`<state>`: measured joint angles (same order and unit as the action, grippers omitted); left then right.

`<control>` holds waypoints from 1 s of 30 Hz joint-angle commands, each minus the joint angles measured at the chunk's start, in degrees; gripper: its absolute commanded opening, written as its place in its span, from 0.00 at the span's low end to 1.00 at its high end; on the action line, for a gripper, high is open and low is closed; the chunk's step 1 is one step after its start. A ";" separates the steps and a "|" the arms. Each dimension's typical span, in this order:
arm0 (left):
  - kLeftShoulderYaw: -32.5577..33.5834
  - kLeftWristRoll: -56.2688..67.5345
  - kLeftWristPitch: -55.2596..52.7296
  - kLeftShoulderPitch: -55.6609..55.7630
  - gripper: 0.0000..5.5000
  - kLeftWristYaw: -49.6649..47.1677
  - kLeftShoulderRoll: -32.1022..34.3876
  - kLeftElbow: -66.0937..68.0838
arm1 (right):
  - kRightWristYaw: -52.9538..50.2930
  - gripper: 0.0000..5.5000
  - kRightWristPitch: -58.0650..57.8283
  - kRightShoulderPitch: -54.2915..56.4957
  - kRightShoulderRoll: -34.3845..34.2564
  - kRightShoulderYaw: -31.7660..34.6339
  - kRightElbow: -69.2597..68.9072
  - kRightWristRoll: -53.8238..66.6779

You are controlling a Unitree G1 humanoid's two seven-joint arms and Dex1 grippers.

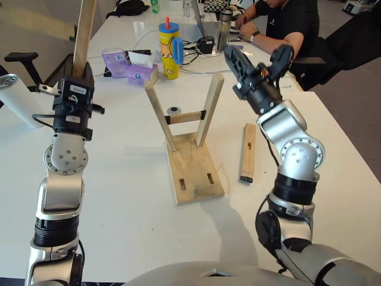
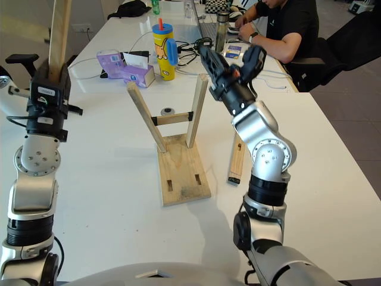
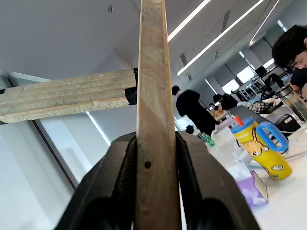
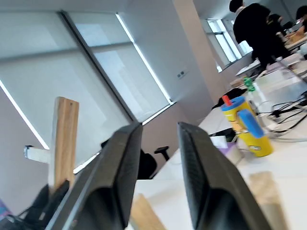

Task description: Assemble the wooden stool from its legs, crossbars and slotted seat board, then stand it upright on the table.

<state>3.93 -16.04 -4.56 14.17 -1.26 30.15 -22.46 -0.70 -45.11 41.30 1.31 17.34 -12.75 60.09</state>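
The slotted seat board (image 1: pixel 197 174) lies flat on the white table (image 1: pixel 131 202). Two legs (image 1: pixel 209 110) stand in it, tilted apart and joined by a crossbar (image 1: pixel 184 117). A loose wooden piece (image 1: pixel 247 152) lies to the right of the board. My left gripper (image 1: pixel 79 72) is raised at the left, shut on another leg (image 3: pixel 152 120) that it holds upright; a crossbar (image 3: pixel 67 98) sticks out from that leg about midway along it. My right gripper (image 1: pixel 257 53) is raised behind and to the right of the standing legs, open, with nothing between its fingers (image 4: pixel 120 163).
A yellow cup (image 1: pixel 170 50), purple boxes (image 1: pixel 128 67), a steel flask (image 1: pixel 224 28) and cables crowd the far side of the table. A person sits at the far right corner. A small round part (image 1: pixel 174 110) lies behind the board. A white tumbler stands at the left.
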 commanded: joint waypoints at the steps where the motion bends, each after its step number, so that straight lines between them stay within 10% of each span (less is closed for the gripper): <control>1: -3.65 -6.63 4.19 2.86 0.19 -0.17 0.61 1.81 | -7.61 0.38 -3.59 7.00 -2.42 0.71 2.66 9.10; 10: -7.13 -21.70 6.87 7.86 0.19 -3.01 1.10 6.86 | -20.04 0.64 -3.42 9.37 -5.17 -0.02 6.00 24.16; 30: -12.49 -29.83 10.04 8.70 0.19 -2.02 -1.98 8.04 | -21.86 0.65 4.52 13.87 -6.69 -3.49 12.67 23.31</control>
<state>-8.05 -45.28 5.21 22.25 -3.71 28.42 -14.09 -22.77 -41.74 53.61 -5.51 14.16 -1.52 85.37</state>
